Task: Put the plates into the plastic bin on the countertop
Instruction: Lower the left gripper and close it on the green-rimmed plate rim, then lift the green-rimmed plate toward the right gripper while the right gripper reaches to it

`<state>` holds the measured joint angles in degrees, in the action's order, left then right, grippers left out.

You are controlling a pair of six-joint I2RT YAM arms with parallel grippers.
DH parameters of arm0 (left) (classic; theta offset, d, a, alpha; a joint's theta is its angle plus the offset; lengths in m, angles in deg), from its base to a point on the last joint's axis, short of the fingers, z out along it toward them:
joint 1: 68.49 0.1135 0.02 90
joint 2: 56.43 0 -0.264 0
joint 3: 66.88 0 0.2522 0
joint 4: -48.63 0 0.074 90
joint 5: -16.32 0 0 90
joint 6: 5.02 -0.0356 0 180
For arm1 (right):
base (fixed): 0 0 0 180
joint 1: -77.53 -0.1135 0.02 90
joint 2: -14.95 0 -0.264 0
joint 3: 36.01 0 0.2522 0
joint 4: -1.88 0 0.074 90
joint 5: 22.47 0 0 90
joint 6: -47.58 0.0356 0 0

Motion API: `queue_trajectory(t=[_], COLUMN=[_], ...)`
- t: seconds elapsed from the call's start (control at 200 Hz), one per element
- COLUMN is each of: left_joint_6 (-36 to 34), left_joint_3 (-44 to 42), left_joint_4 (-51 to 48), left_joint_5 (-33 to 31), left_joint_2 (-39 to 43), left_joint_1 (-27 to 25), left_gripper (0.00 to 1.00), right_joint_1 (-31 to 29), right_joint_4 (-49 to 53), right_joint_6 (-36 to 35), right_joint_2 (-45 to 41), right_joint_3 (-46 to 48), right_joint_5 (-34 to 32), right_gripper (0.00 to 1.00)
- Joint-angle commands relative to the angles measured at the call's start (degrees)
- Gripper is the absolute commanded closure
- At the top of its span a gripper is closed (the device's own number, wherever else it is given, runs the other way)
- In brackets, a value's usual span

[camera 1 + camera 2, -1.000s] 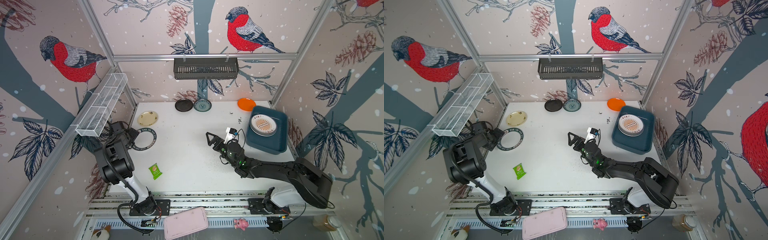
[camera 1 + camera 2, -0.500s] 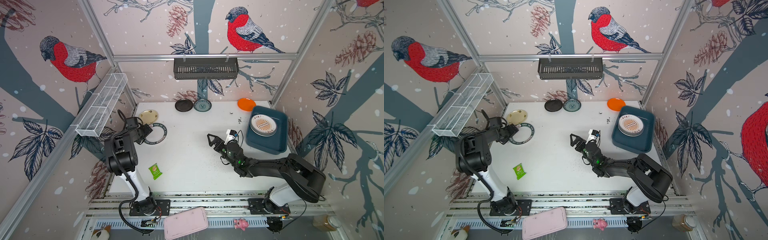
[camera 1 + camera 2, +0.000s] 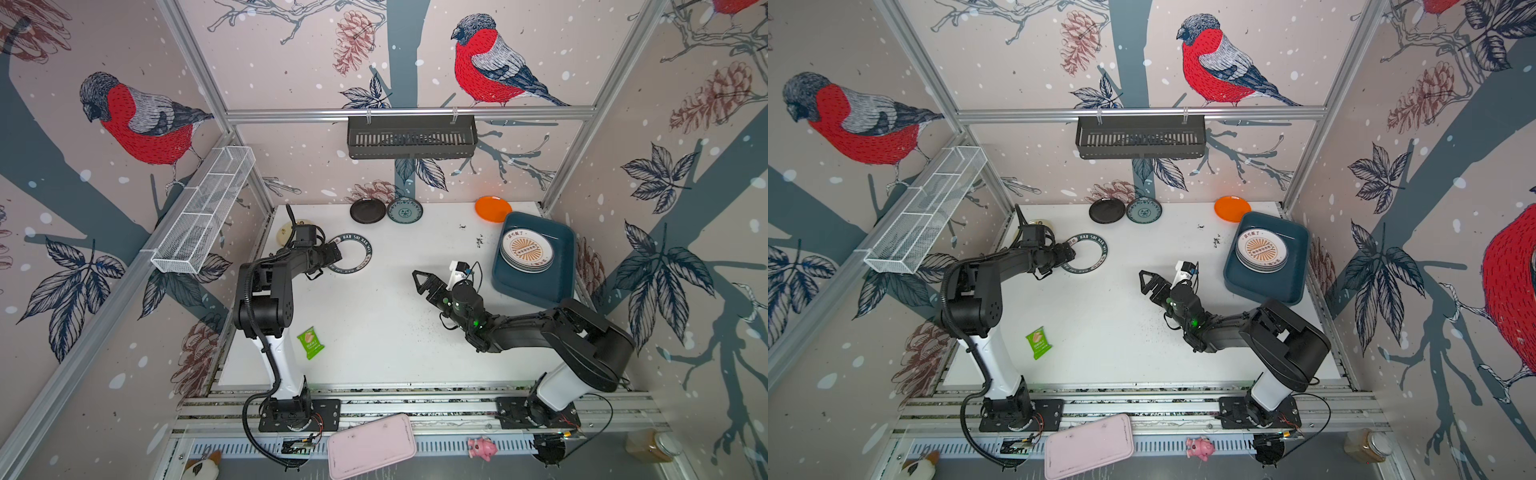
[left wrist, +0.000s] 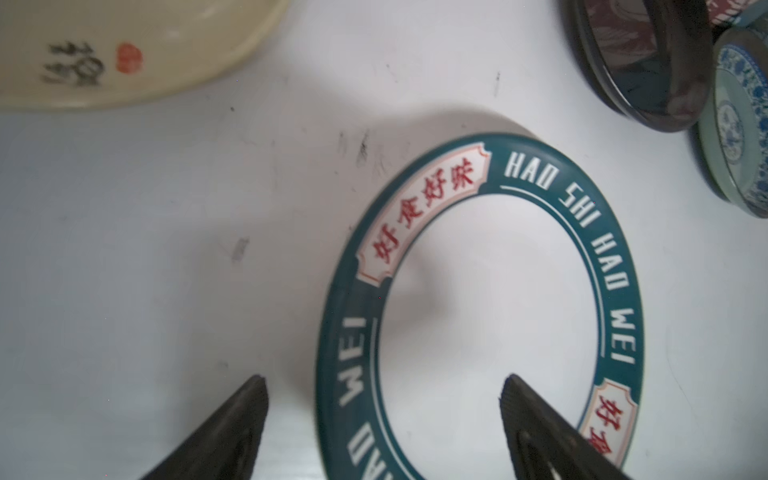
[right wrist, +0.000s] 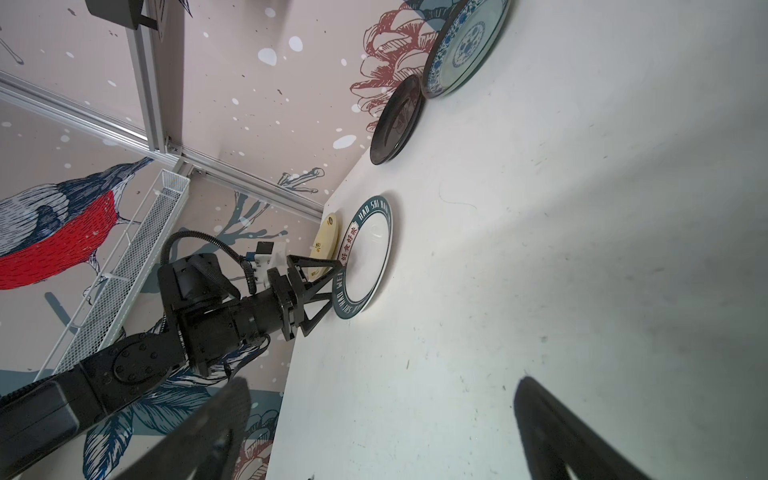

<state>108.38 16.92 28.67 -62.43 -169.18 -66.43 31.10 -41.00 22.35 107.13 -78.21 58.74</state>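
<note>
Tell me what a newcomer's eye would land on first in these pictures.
The big red bullfinches on the wallpaper dominate the walls. On the white countertop, the teal plastic bin at the right holds a stack of plates. Near the back left, the left gripper stands open astride a dark-ringed plate's rim.

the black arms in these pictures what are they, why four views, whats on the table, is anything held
They are two robot arms, each ending in a two-finger gripper. Two pictures look down from overhead, nearly alike; two come from cameras on the arms' wrists. On the white table lie a teal-ringed plate, a cream plate, a black plate, a blue-patterned plate, an orange plate and a green packet. A blue bin holds stacked plates. The left gripper is open, straddling the teal-ringed plate's rim; the right gripper hangs open above the table. Nothing is held.
</note>
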Motion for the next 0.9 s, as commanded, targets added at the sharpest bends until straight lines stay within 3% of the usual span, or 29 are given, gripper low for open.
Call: queue_trajectory(t=[0.0, 0.29, 0.465, 0.7, 0.896], left_joint_6=[-2.13, -5.09, -7.72, -12.1, -15.66], left_joint_3=[3.02, 8.62, 10.35, 7.01, 11.53], left_joint_4=[-4.65, -3.41, -3.81, -3.66, -11.64], left_joint_5=[-1.11, 5.65, 9.78, 13.26, 8.89], left_joint_2=[-2.49, -8.31, -10.16, -8.41, -8.12], left_joint_1=[0.7, 0.73, -2.14, -11.2, -22.68], left_gripper=[0.1, 0.11, 0.12, 0.14, 0.14], right_joint_1=[0.14, 0.72, 1.55, 4.21, 6.2], right_joint_4=[-1.72, 3.34, 5.78, 18.32, 25.28], right_joint_6=[0.6, -0.92, -1.21, -3.21, -4.35], right_joint_2=[0.02, 0.22, 0.65, -2.59, -4.82], right_joint_3=[-0.11, -2.02, -3.15, -5.47, -7.15], right_joint_5=[0.75, -0.48, -0.18, -2.29, -3.92], right_gripper=[0.0, 0.0, 0.0, 0.04, 0.04])
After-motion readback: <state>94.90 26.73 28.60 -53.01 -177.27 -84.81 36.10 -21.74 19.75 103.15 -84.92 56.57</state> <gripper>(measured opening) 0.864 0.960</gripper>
